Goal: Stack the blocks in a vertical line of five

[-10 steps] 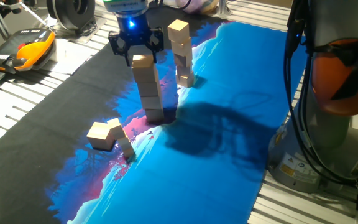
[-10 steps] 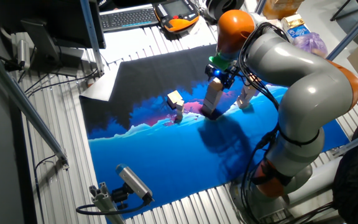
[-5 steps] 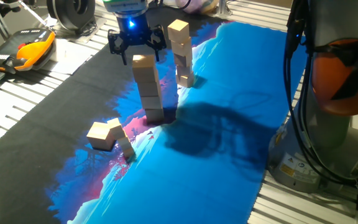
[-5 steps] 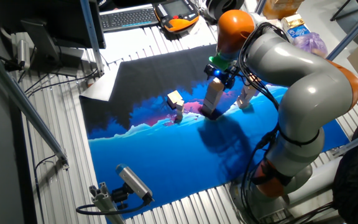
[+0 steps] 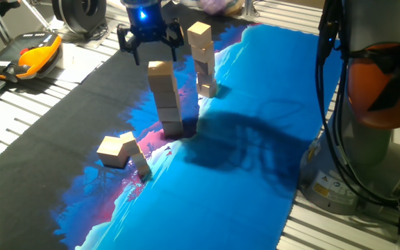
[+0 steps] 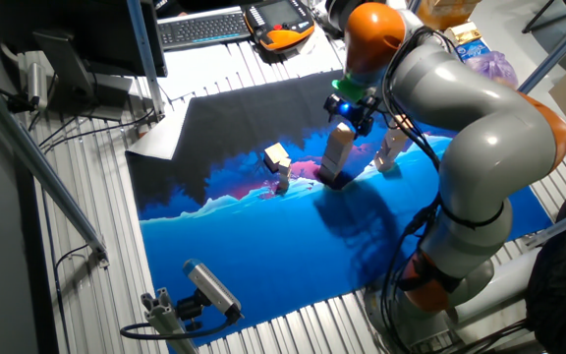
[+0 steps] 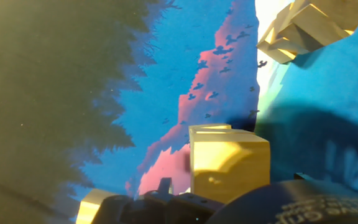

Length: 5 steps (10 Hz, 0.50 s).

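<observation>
Light-tan wooden blocks stand in two stacks on the blue-and-black mat. The nearer stack (image 5: 165, 97) is the taller one and stands free. It also shows in the other fixed view (image 6: 335, 157), and its top shows at the bottom middle of the hand view (image 7: 229, 163). A second stack (image 5: 201, 59) of four blocks stands just behind it (image 6: 391, 149) (image 7: 303, 28). A cube and some smaller blocks (image 5: 111, 151) (image 5: 137, 158) stand to the front left (image 6: 277, 155). My gripper (image 5: 149, 50) (image 6: 347, 108) is open and empty. It hangs straight above the nearer stack, clear of its top block.
An orange-and-black handheld device (image 5: 30, 55) lies on the slatted table beyond the mat's left edge (image 6: 281, 18). The arm's grey base and cables (image 5: 367, 139) stand at the right. A keyboard (image 6: 204, 28) lies at the far side.
My gripper has risen from around the nearer stack's top block to a little above it, fingers open. The top block stays on the stack. No block has moved.
</observation>
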Each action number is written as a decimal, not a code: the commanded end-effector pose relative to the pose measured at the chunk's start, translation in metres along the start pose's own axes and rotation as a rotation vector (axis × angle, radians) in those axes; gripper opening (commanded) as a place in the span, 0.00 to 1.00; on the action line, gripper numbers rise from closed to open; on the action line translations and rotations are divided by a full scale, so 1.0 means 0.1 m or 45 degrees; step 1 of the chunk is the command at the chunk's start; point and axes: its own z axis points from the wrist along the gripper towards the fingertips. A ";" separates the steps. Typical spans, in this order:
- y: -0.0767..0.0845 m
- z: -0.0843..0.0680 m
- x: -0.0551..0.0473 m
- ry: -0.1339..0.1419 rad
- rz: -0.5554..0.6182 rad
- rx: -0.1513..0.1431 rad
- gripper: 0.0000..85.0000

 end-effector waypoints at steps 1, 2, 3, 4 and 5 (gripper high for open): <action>0.03 -0.04 0.04 0.012 0.017 -0.008 1.00; 0.06 -0.12 0.06 0.038 0.039 -0.017 1.00; 0.09 -0.21 0.09 0.066 0.055 -0.031 0.80; 0.12 -0.27 0.11 0.078 0.066 -0.028 0.80; 0.16 -0.28 0.13 0.094 0.085 -0.040 0.80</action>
